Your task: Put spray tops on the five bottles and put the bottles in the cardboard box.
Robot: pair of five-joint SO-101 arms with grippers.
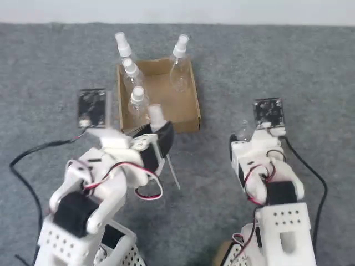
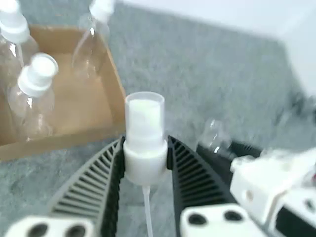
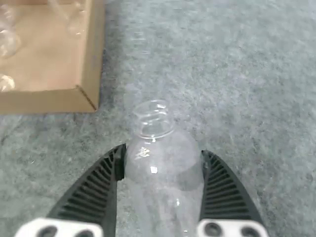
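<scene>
Left jaws clamp a spray top [image 2: 144,143], right jaws an uncapped bottle [image 3: 163,168], over grey carpet [image 1: 233,61].

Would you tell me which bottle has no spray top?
The bottle in the right gripper, its neck open; the other four are capped.
</scene>
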